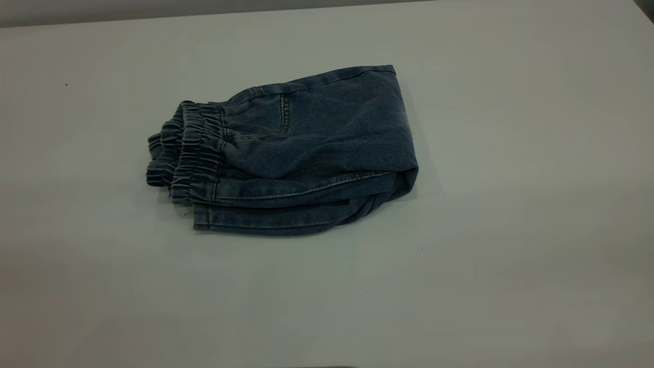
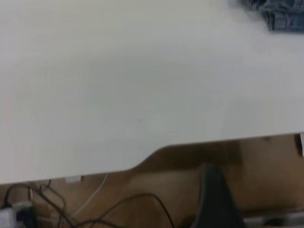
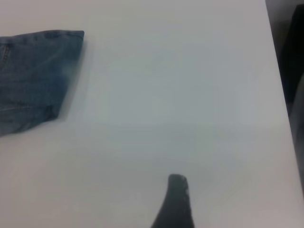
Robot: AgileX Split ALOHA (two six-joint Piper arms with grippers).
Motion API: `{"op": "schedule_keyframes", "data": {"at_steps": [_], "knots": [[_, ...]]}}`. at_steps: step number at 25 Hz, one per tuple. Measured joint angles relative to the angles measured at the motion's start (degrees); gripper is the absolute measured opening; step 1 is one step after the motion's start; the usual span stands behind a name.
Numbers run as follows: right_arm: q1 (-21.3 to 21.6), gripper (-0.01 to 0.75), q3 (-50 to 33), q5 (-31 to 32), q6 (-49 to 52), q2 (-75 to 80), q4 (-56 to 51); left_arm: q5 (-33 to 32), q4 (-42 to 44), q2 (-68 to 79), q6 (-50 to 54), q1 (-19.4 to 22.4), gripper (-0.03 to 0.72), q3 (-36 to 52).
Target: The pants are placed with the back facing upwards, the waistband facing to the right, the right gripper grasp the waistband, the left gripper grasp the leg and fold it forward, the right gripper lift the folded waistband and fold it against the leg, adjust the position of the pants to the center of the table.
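The pants [image 1: 317,133] lie folded into a compact blue denim bundle near the middle of the white table [image 1: 511,245]. The gathered elastic waistband [image 1: 196,153] is on top at the bundle's left end, and a rounded fold closes its right end. A hemmed leg edge [image 1: 255,220] peeks out underneath at the front; no print shows. Neither gripper appears in the exterior view. My left gripper [image 2: 216,199] hangs beyond the table's edge, far from a corner of the pants [image 2: 280,14]. My right gripper [image 3: 175,202] hovers over bare table, well apart from the pants [image 3: 33,76].
Bare white tabletop surrounds the bundle on all sides. In the left wrist view the table edge [image 2: 142,164] has floor and loose cables [image 2: 95,204] below it. In the right wrist view the table's side edge [image 3: 278,71] meets a dark area.
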State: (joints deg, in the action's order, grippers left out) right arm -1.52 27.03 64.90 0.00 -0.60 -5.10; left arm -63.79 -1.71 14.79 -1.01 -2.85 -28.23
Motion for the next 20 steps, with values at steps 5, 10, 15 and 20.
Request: {"op": "schedule_keyframes", "data": {"at_steps": [5,10,15,20], "knots": [[0.0,0.549,0.0,0.0,0.0,0.0,0.0,-0.12,0.0,-10.45,-0.06,0.0,0.395,0.0],[0.0,0.549,0.0,0.0,0.0,0.0,0.0,-1.01,-0.05,-15.33,-0.06,0.0,0.395,0.0],[0.0,0.549,0.0,0.0,0.0,0.0,0.0,-1.07,-0.05,-14.79,-0.06,0.0,0.395,0.0],[0.0,0.549,0.0,0.0,0.0,0.0,0.0,-1.07,-0.05,-14.79,-0.06,0.0,0.395,0.0]]}}
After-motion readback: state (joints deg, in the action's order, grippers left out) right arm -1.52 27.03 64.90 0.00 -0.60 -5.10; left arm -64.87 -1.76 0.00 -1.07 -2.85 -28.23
